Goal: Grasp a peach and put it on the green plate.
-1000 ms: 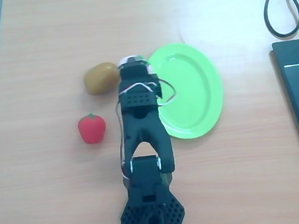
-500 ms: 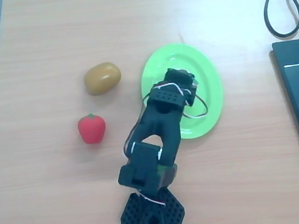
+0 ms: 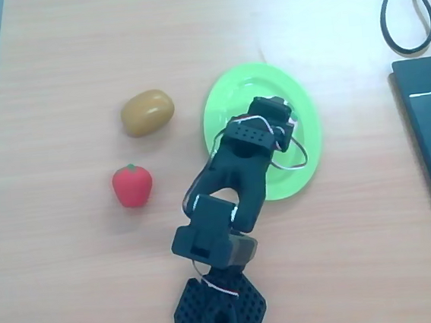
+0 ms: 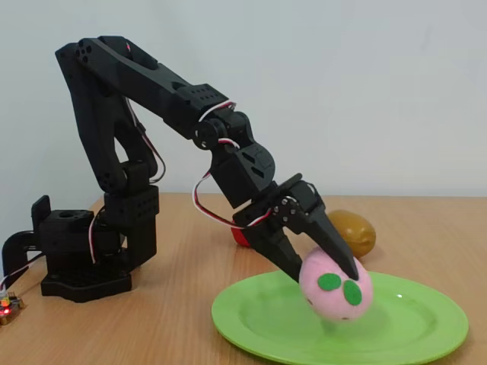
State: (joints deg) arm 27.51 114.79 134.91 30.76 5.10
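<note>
Arm is swinging rightward in the overhead view, away from the brown-yellow fruit (image 3: 147, 112) and out over the green plate (image 3: 224, 92). Gripper (image 4: 327, 275) is opening to release the peach (image 4: 335, 287), now down on the plate's middle, edging slightly further right.
</note>
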